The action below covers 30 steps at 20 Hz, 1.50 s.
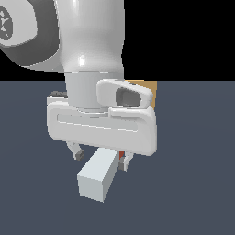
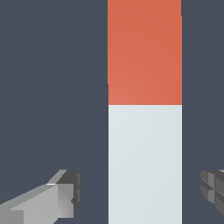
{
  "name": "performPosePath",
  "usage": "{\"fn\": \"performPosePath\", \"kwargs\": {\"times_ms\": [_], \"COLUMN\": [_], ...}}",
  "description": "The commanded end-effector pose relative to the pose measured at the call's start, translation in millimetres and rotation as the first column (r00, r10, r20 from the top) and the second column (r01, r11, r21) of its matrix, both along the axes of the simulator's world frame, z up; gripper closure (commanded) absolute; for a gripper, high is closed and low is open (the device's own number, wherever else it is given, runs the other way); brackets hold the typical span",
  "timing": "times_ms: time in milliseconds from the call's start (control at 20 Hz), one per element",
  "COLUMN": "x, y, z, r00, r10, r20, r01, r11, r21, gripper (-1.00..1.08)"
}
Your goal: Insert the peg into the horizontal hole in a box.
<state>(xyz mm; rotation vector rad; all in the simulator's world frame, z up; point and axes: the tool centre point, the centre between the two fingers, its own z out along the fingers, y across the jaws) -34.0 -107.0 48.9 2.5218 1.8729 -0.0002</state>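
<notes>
Lying on floor: the peg [image 1: 97, 176], pale grey-white end toward the exterior camera; red-orange end under the arm
Gripper [image 1: 100, 157]: fingers [image 2: 61, 199] apart, one each side of the peg, gaps visible in the wrist view; not clamped
Box [image 1: 150, 92]: tan corner behind the wrist; hole hidden
Floor [image 1: 193, 183]: dark blue-grey

The peg [image 2: 145, 131] is pale grey-white with a red-orange end, the box [image 1: 149, 92] beyond it tan, the floor [image 1: 193, 183] beneath it dark slate-blue, and the gripper [image 1: 100, 156] above it white with grey fingers [image 2: 61, 199].
</notes>
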Motion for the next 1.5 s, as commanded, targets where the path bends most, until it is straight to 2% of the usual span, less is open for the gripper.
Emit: {"fn": "performPosePath", "kwargs": {"times_ms": [0, 350, 400, 1050, 1450], "x": [-0.6, 0.6, 0.6, 2.6, 25.2], "y": [0.2, 0.4, 0.4, 1.1, 10.6], "z": [-12.6, -26.0, -26.0, -24.6, -12.9], "r00": [1.000, 1.000, 1.000, 1.000, 0.997], "r10": [0.000, 0.001, 0.001, 0.007, 0.076], "r20": [-0.001, 0.000, 0.000, 0.000, 0.000], "r01": [0.000, -0.001, -0.001, -0.007, -0.076], "r11": [1.000, 1.000, 1.000, 1.000, 0.997], "r21": [0.000, 0.000, 0.000, 0.000, -0.001], "gripper": [-0.92, -0.92, 1.08, 1.08, 1.08]}}
